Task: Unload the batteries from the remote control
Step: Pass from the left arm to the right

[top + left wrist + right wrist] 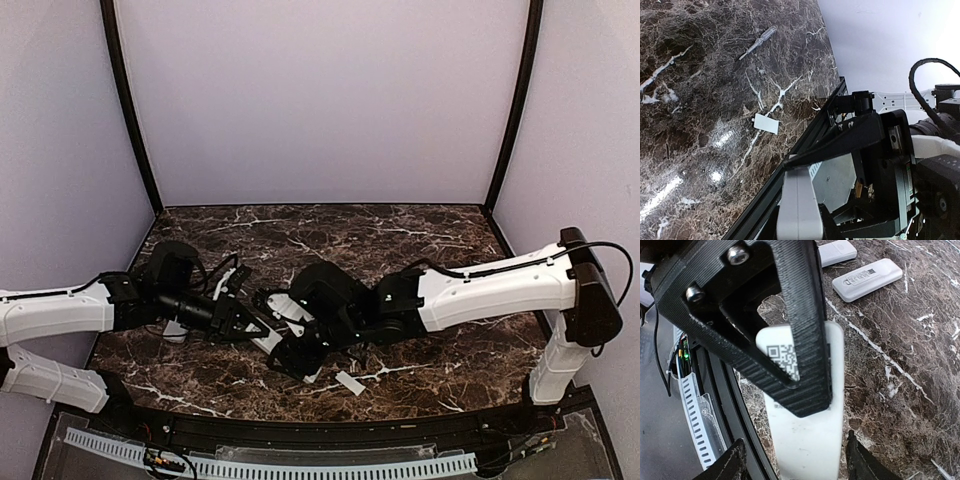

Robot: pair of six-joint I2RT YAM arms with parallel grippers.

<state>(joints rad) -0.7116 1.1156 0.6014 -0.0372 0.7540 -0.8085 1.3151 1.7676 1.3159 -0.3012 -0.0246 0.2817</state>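
- Clamping the remote control, the left gripper holds it near the desk's front edge, about mid-width.
- Right gripper fingers stand apart, straddling that remote control's end.
- Batteries: cannot tell.

White arms, blk cables

Top view: high above near edge of table, looking down. Wrist views close, oblique; both share that edge.
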